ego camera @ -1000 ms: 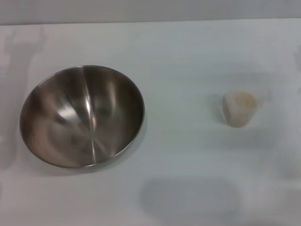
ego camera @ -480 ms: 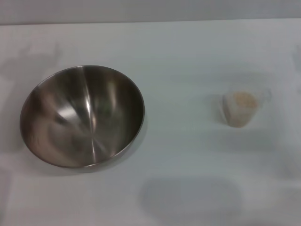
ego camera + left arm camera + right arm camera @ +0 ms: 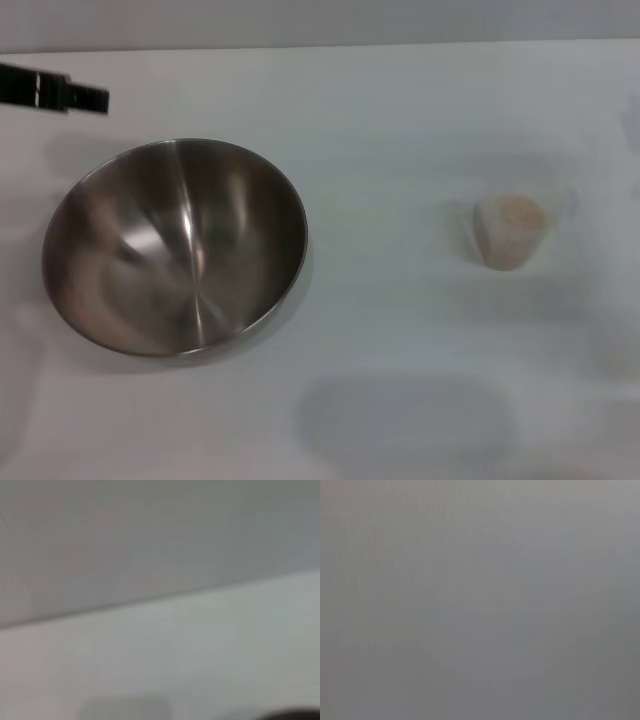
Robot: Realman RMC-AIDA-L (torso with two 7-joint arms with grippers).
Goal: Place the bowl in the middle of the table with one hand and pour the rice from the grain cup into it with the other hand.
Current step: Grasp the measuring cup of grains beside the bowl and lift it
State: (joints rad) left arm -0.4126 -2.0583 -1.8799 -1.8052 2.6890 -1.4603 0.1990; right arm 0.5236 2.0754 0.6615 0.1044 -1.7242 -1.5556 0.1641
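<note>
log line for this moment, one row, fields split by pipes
left gripper: entering at far left, beyond bowl | bowl: left side of table, empty | grain cup: right, upright, holds rice | right arm: unseen

A large round stainless-steel mixing bowl (image 3: 175,247) sits on the left half of the plain white flat table (image 3: 400,120), with a small clear plastic grain cup (image 3: 509,231) well apart to its right, upright and holding pale rice grains (image 3: 513,211). The black-fingered left gripper (image 3: 60,92) reaches in from the left edge, behind the bowl.
</note>
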